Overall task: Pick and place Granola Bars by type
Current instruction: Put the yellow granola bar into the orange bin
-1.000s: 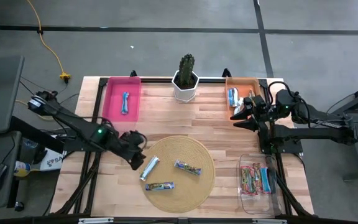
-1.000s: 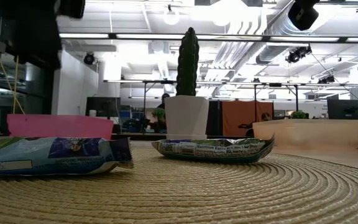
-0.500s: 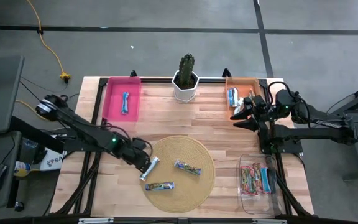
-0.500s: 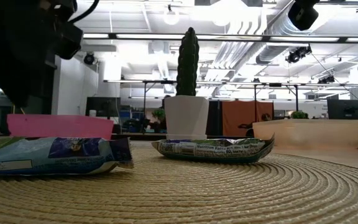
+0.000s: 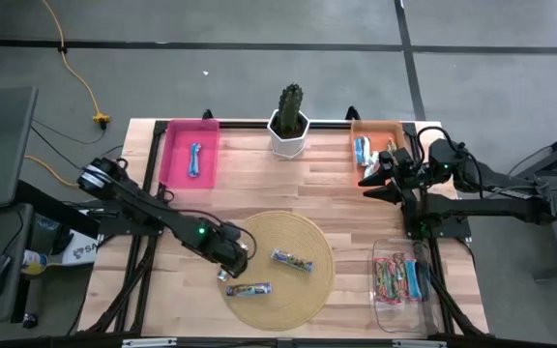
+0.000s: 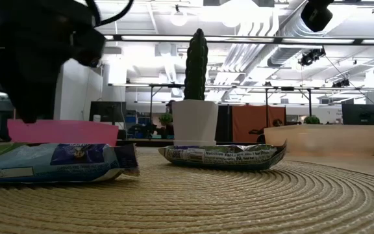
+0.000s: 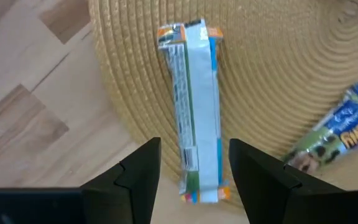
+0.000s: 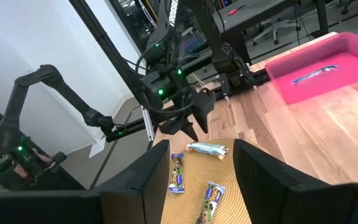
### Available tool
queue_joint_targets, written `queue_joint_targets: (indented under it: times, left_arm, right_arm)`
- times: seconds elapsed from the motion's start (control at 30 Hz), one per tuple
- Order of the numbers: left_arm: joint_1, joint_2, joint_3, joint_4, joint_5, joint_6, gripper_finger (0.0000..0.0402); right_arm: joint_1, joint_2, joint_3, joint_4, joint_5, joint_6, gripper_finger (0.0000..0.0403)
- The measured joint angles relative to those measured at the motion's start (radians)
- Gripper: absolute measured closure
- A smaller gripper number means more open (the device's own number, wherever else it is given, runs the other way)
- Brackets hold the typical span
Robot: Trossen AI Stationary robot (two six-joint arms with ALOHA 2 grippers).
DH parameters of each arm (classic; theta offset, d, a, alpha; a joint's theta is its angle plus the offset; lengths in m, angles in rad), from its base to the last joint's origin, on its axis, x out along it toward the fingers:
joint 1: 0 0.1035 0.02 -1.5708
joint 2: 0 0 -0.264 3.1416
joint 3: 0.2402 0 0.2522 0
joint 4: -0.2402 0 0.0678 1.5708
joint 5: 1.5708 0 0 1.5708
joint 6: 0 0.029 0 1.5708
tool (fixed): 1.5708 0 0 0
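Three granola bars lie flat on the round woven mat [image 5: 280, 269]. A silver, blue-edged bar [image 7: 194, 106] lies at the mat's left edge. My left gripper [image 7: 194, 148] hangs just above it, open and pointing down, one finger on each side of the bar's near end, touching nothing. In the high view this gripper [image 5: 232, 259] covers most of that bar. The two other bars [image 5: 292, 260] [image 5: 249, 289] lie right of it, one of them nearer the front edge. My right gripper [image 5: 375, 184] waits open by the orange bin [image 5: 376, 132].
A pink bin [image 5: 177, 155] at the back left holds a blue bar [image 5: 195, 159]. The orange bin at the back right and a clear bin [image 5: 380, 253] at the front right hold more bars. A potted cactus [image 5: 289, 124] stands at the back middle.
My left gripper has moved toward the table's right and near edges and sunk, rolling at the wrist, until it hangs over the bar at the mat's left edge. The bars have stayed where they were.
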Motion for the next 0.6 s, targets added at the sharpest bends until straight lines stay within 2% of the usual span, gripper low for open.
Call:
queue_joint_targets:
  times: [0.3,0.6]
  left_arm:
    - [0.064,0.121,0.073,-0.018,0.036,-0.012,0.0215]
    - [0.078,0.138,0.073,-0.018,0.041,-0.013,0.0215]
  right_arm:
    - [0.000,0.000,0.000,-0.001,0.000,0.007,0.0242]
    - [0.000,-0.001,0.000,-0.006,-0.002,0.008,0.0242]
